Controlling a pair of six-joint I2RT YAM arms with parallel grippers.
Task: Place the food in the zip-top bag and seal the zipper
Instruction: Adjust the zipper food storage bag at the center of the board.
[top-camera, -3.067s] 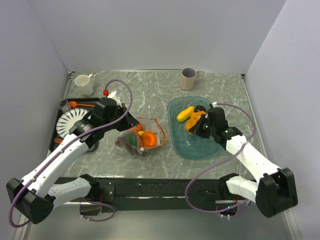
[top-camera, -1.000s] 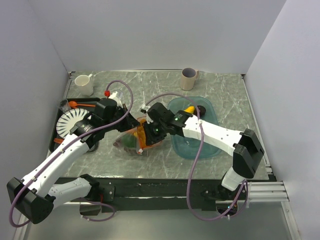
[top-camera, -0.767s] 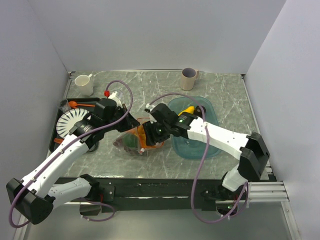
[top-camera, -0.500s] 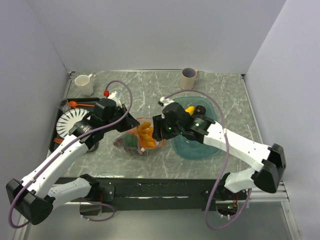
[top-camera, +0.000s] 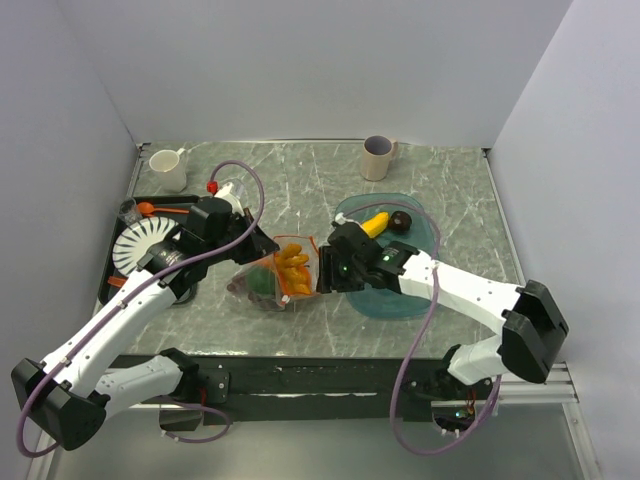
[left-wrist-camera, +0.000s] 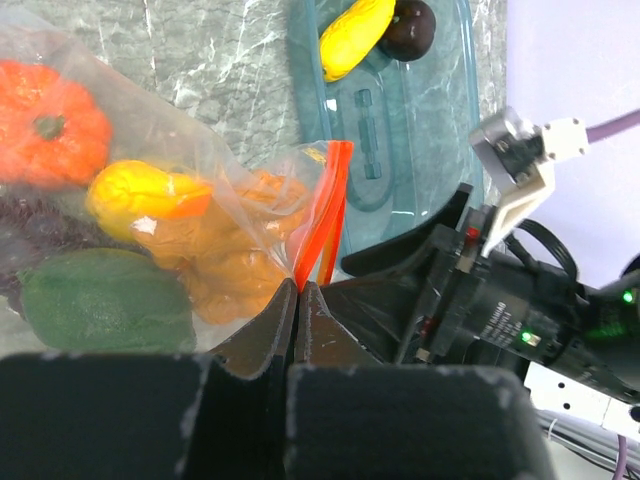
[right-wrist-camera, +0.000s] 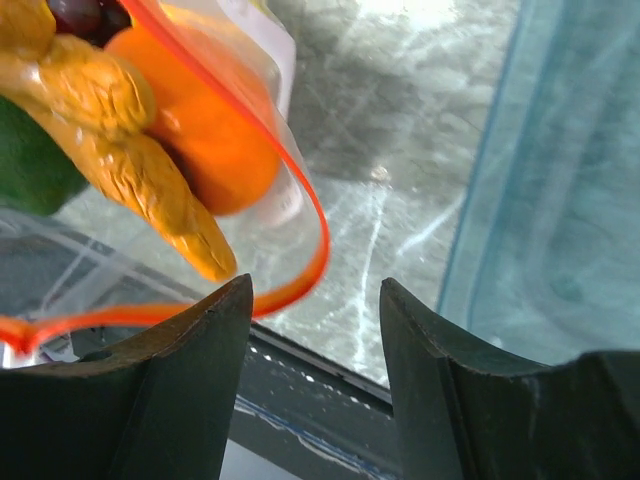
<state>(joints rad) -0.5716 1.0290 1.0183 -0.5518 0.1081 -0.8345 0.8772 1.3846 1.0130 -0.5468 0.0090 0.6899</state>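
Observation:
The clear zip-top bag (top-camera: 283, 275) lies at table centre with its mouth open toward the right. It holds an orange lumpy toy (left-wrist-camera: 225, 250), a lemon (left-wrist-camera: 140, 195), an orange round one (left-wrist-camera: 45, 125) and a green one (left-wrist-camera: 100, 305). My left gripper (top-camera: 268, 243) is shut on the orange-red zipper (left-wrist-camera: 325, 215) and holds that edge up. My right gripper (top-camera: 322, 272) is open and empty just outside the bag's mouth (right-wrist-camera: 310, 240). A yellow banana (top-camera: 375, 224) and a dark round fruit (top-camera: 399, 221) lie in the teal tray (top-camera: 400, 290).
A white cup (top-camera: 168, 168) stands at the back left and a beige mug (top-camera: 377, 157) at the back centre. A black tray (top-camera: 108, 290) at the left holds a white ribbed dish (top-camera: 140, 245) and an orange spoon (top-camera: 150, 208). Walls enclose the table.
My right gripper brought an orange lumpy toy from the tray to the bag, let it go inside, and drew back a little. My left gripper kept hold of the zipper edge.

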